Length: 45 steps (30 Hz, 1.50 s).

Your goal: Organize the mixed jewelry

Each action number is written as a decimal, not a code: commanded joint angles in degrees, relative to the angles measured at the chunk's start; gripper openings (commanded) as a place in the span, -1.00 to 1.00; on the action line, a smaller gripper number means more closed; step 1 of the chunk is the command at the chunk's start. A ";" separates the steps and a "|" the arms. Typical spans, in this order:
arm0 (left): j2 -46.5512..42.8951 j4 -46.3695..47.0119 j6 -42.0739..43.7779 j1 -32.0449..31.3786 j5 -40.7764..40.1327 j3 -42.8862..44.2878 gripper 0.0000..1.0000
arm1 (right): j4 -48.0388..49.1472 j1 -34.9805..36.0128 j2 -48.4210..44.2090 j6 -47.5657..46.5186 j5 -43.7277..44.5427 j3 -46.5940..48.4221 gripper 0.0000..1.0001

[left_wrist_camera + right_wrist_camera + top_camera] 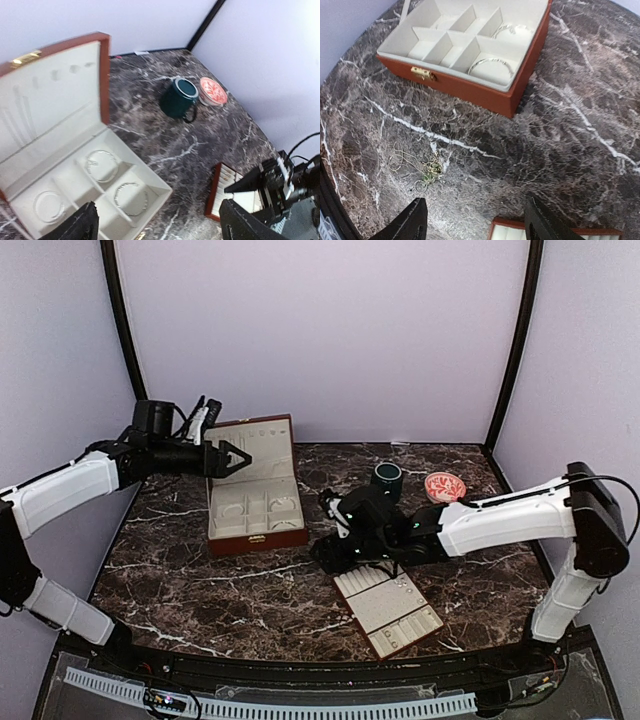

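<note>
Chains (426, 168) show from right wrist; left end effector (158, 215), right end effector (476, 210) gape, empty.

A robot test booth — plain lilac panels (320, 340) at nine, twelve and three o'clock, black frame posts (122, 330) at eleven and one, marble-patterned tabletop (200, 580), white cable track (270, 705) at six.

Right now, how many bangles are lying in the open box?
3 bangles, each in its own compartment of the box: left bangle, middle bangle, right bangle. Others may be hidden.
</note>
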 commanded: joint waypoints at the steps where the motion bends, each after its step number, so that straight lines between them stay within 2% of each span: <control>1: -3.69 -2.55 2.67 4.86 -2.08 -4.37 0.74 | -3.05 2.51 8.28 0.95 0.74 8.00 0.33; 9: -4.30 -0.87 3.29 6.52 -3.69 -7.56 0.74 | -9.62 4.43 19.90 0.21 -0.53 18.46 0.31; 15: -4.09 -1.67 2.83 6.52 -3.38 -8.28 0.74 | -8.98 4.58 23.24 -0.95 -3.08 20.41 0.00; 24: -4.36 -2.15 3.32 6.54 -3.79 -8.19 0.74 | -7.55 4.54 25.84 -1.92 -7.57 21.32 -0.23; 32: -3.92 -2.20 3.29 6.51 -3.27 -8.24 0.74 | -6.92 4.53 26.95 -2.75 -8.79 22.04 -0.55; 34: -3.92 -2.19 3.27 6.49 -3.27 -8.23 0.74 | -6.16 4.56 26.88 -2.95 -9.75 21.68 -0.56; 37: -3.75 -2.19 3.32 6.51 -3.11 -8.21 0.73 | -5.74 4.58 27.15 -3.23 -10.93 21.82 -0.40; 39: -3.66 -2.19 3.29 6.52 -3.08 -8.19 0.73 | -5.84 4.56 27.60 -3.40 -10.84 21.97 -0.39; 41: -3.61 -2.21 3.39 6.55 -3.08 -8.26 0.73 | -5.74 4.55 28.00 -3.50 -10.90 22.05 -0.46; 45: -3.63 -2.04 3.52 6.55 -2.97 -8.28 0.73 | -5.17 4.57 27.04 -3.26 -10.41 21.38 -0.74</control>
